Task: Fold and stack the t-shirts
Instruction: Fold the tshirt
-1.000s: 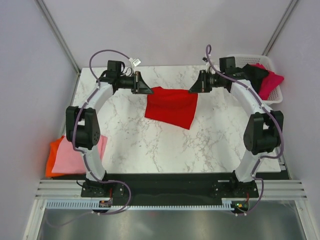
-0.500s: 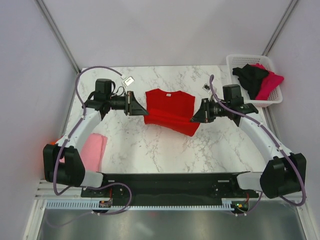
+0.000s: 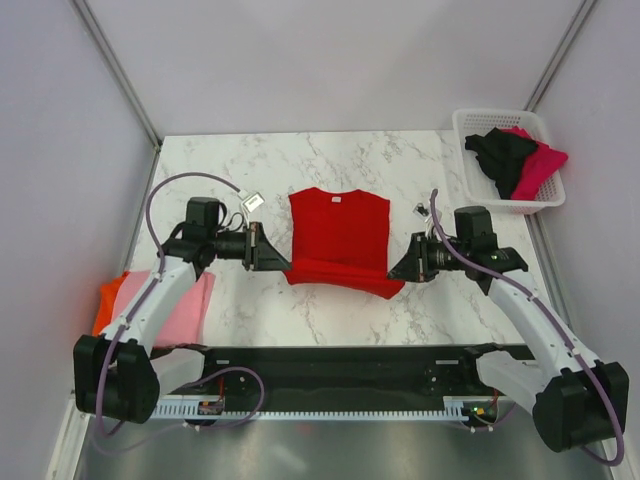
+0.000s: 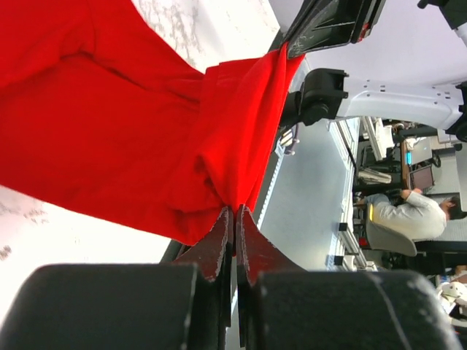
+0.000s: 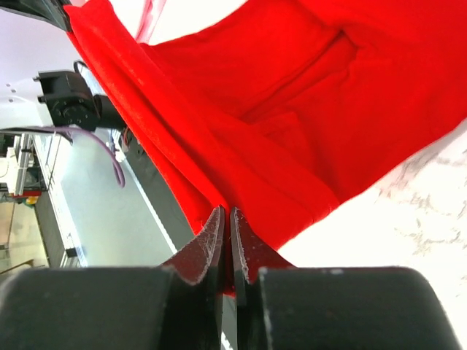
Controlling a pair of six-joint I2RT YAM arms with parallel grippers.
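**Red shirt mid-fold, 2 stacked, 2 waiting**

Nearest the arm bases, at the left near edge of the table [image 3: 330, 160], a light pink t-shirt [image 3: 188, 300] lies on an orange t-shirt [image 3: 103, 305]. This looks like the stack already begun, though the left arm hides part of it.

A little farther in, both arms reach toward the middle. The left gripper [image 4: 233, 215] is pinched tight on 1 near corner of the red t-shirt [image 3: 338, 225], and the right gripper [image 5: 227, 217] is closed on the other near corner. Both wrist views show red cloth bunched between the fingers. The near hem runs taut between the 2 grippers, well above the marble. The rest of the shirt lies flat, collar at the far end, in a narrow rectangle with no sleeves sticking out.

At the far right corner, the white basket [image 3: 497, 114] holds a black t-shirt [image 3: 498, 152] and a magenta t-shirt [image 3: 543, 165], both crumpled.

By my reckoning, 2 shirts are done, 1 needs its crosswise fold and stacking, and 2 are untouched.
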